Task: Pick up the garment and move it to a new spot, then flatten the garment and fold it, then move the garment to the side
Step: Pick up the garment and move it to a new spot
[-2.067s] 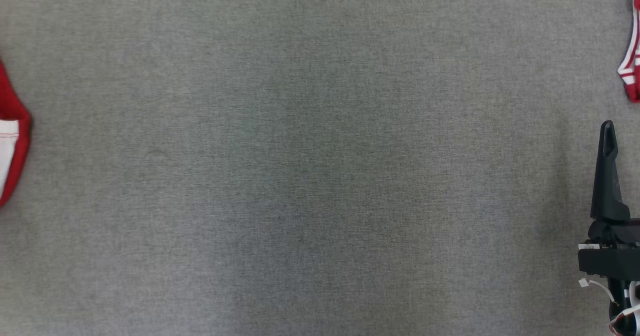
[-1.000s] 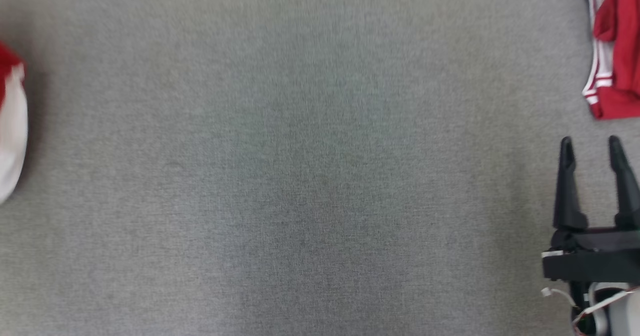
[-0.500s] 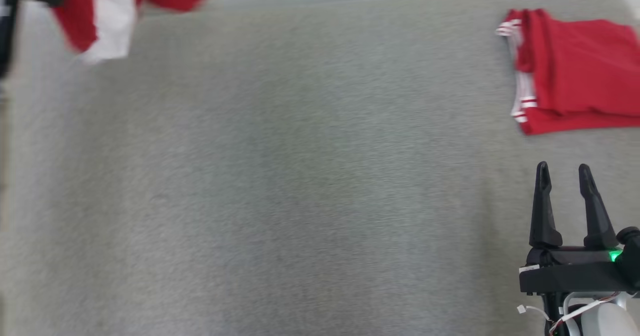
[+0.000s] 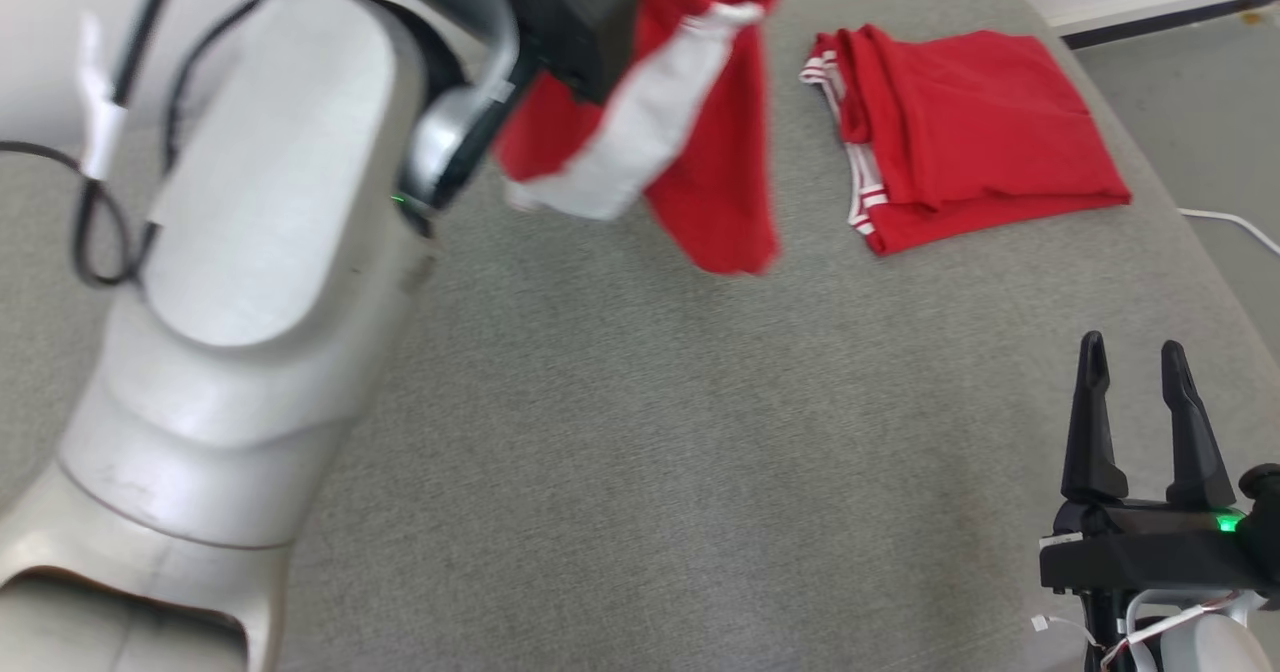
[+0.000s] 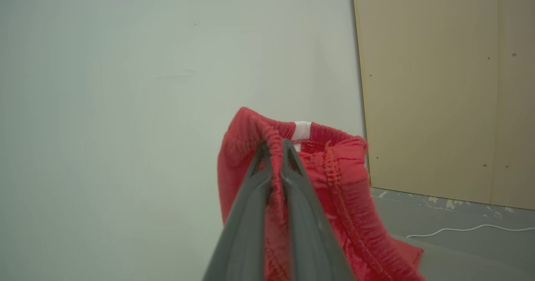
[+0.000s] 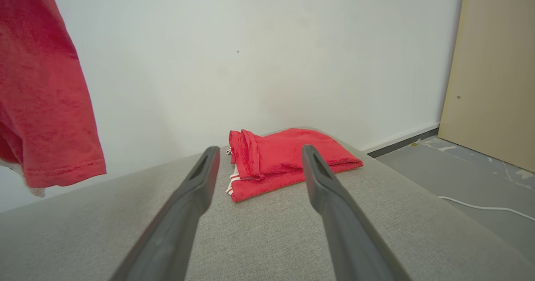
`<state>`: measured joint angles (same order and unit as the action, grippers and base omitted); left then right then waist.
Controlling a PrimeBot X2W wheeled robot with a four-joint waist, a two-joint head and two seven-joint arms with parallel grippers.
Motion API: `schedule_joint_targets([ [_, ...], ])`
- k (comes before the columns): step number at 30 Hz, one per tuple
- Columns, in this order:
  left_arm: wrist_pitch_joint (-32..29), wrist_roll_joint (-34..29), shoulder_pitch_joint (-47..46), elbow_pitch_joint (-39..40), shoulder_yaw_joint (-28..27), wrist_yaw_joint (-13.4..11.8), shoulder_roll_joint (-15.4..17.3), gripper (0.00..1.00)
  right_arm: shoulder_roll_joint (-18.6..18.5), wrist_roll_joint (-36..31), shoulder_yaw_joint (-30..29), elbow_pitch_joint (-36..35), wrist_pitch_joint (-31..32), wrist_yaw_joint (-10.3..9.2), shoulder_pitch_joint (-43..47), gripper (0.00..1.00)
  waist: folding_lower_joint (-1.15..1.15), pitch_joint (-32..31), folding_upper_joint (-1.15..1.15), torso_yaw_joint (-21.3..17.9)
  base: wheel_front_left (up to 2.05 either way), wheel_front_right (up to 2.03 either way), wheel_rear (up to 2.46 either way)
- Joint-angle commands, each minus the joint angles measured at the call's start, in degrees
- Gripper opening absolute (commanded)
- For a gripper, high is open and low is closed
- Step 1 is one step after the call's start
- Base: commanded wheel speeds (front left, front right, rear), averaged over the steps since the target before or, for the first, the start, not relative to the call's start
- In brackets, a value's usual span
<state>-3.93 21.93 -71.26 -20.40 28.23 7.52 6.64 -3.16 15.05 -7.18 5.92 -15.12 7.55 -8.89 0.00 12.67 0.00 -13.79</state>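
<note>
A red garment [image 4: 700,152] with a white stripe hangs in the air over the far part of the grey padded surface [image 4: 640,452]. My left gripper [image 5: 273,147] is shut on its gathered red waistband, held up against a pale wall. In the head view the left arm's pale forearm [image 4: 250,252] fills the left side, and its black wrist sits at the garment's top. The hanging cloth [image 6: 46,105] also shows at the left of the right wrist view. My right gripper [image 4: 1130,352] stands open and holds nothing at the lower right, fingers [image 6: 200,176] well apart.
A second red garment with white trim lies folded [image 4: 960,122] at the far right corner of the surface, ahead of the right gripper [image 6: 259,151]. Beyond the right edge are grey floor, a white cable [image 4: 1230,227] and a wooden panel [image 5: 443,84].
The head camera has tilted up and turned, so the whole scene has shifted. The left arm has swung into view, carrying the hanging garment to the right above the surface. The right gripper stays open.
</note>
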Motion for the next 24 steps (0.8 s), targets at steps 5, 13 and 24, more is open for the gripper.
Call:
schedule_joint_targets([
  [5, 2.5, 2.5, 3.6, -0.2, 1.4, -1.1, -2.2, 0.0, 0.2, -0.3, -1.5, 0.0, 0.0, -0.15, 1.2, 1.0, 0.0, -1.6, 0.0, -1.1, 0.0, 0.0, 0.0],
  [13, 6.8, 6.7, 19.5, 0.2, -1.0, -5.7, -0.7, 0.0, 0.2, -1.9, -2.9, -0.9, 0.0, -0.15, 2.8, 1.0, 0.0, -1.9, 0.0, 3.7, 0.0, 0.0, 0.0],
  [24, 15.8, 9.7, 43.7, -5.7, -6.6, -10.1, 7.1, 0.0, -2.1, -3.0, -1.8, -0.1, 0.0, -0.15, 2.1, 1.0, 0.0, -2.1, 0.0, 9.4, 0.0, 0.0, 0.0],
])
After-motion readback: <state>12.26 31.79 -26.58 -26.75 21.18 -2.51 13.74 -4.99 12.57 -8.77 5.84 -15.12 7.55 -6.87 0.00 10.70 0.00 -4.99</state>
